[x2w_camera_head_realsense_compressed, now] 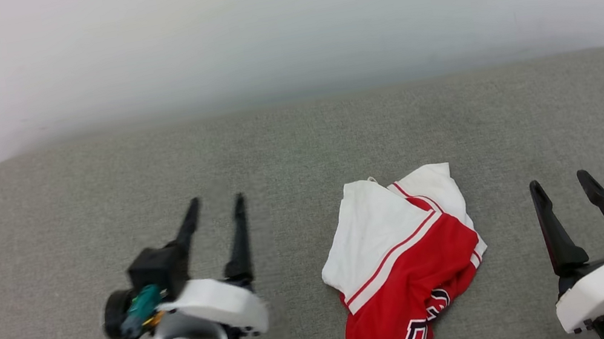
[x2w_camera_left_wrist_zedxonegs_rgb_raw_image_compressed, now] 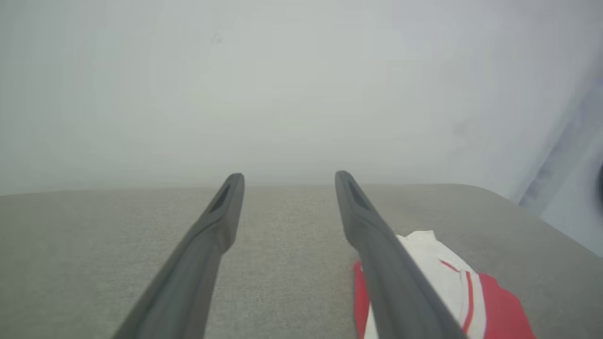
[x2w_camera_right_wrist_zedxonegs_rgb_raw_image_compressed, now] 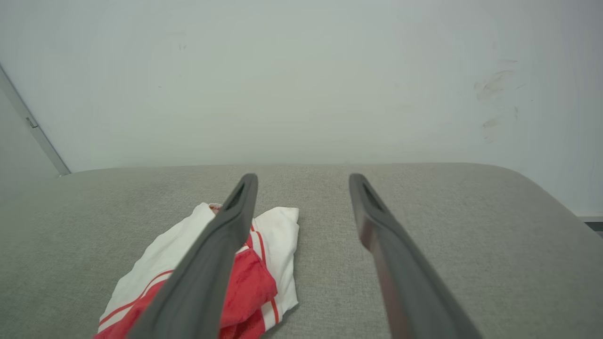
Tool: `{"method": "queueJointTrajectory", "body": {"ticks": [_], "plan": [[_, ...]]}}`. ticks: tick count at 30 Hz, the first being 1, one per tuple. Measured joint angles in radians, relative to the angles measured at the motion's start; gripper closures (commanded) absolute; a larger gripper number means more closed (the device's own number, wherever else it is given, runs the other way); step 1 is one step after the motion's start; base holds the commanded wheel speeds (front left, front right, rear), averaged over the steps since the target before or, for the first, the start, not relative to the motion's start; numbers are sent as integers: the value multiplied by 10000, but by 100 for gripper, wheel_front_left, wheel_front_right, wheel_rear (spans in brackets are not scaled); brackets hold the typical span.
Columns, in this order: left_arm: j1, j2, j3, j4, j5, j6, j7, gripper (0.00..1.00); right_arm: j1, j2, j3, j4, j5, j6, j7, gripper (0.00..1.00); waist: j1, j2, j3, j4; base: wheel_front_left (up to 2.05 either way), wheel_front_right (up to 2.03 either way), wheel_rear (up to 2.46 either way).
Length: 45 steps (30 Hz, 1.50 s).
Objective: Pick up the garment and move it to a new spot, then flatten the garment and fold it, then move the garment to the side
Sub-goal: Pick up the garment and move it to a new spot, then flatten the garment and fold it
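Head view: my left hand (x2w_camera_head_realsense_compressed: 215, 198) hovers over the grey fabric tabletop (x2w_camera_head_realsense_compressed: 297, 139) at lower left, its two dark fingers spread wide with nothing between them. My right hand (x2w_camera_head_realsense_compressed: 558, 179) sits at lower right, likewise spread wide and empty. The shirt (x2w_camera_head_realsense_compressed: 401, 251) lies crumpled on the tabletop between the two hands, touching neither. Its white sleeve parts with red-and-white striped trim are turned toward the far side. Its red body, bearing black white-outlined letters (x2w_camera_head_realsense_compressed: 421, 333), is toward me and runs off the bottom edge of the view. A plain pale wall (x2w_camera_head_realsense_compressed: 278, 26) rises behind the tabletop's far edge. Left wrist view: the shirt (x2w_camera_left_wrist_zedxonegs_rgb_raw_image_compressed: 490, 301) shows beside and partly behind one finger of my left hand (x2w_camera_left_wrist_zedxonegs_rgb_raw_image_compressed: 288, 175), with bare fabric between the fingers. Right wrist view: the shirt (x2w_camera_right_wrist_zedxonegs_rgb_raw_image_compressed: 150, 268) lies partly behind one finger of my right hand (x2w_camera_right_wrist_zedxonegs_rgb_raw_image_compressed: 304, 176), and bare tabletop shows in the gap.
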Motion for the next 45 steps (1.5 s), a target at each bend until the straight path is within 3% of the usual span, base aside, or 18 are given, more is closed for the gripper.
{"method": "queueJointTrajectory", "body": {"ticks": [6, 10, 34, 38, 45], "plan": [[991, 721, 859, -495, -86, 449, -27, 0, 323, 2, -105, -15, 0, 0, 88, 0, 0, 0, -213, 84, 0, 0, 0], [1476, 1072, 966, -715, -81, 512, 17, 0, 447, 2, -111, -88, -6, 0, 146, 0, -1, 0, -260, 60, 0, 0, 0], [1361, 1367, 673, -1066, 0, 679, 652, 0, 500, 2, -128, -372, -105, 0, 360, 0, 0, 0, -145, 37, 0, 0, 0], [656, 1484, 385, -922, -94, 219, 1455, 0, 452, 2, -71, -420, -105, 0, 376, 0, 0, 0, 8, -18, 0, 0, 0], [-1022, 1392, -834, -583, -297, -1185, 3593, 0, 95, 2, -29, -453, -105, 0, 357, 0, 1, 0, 611, -313, 0, 0, 0]]}}
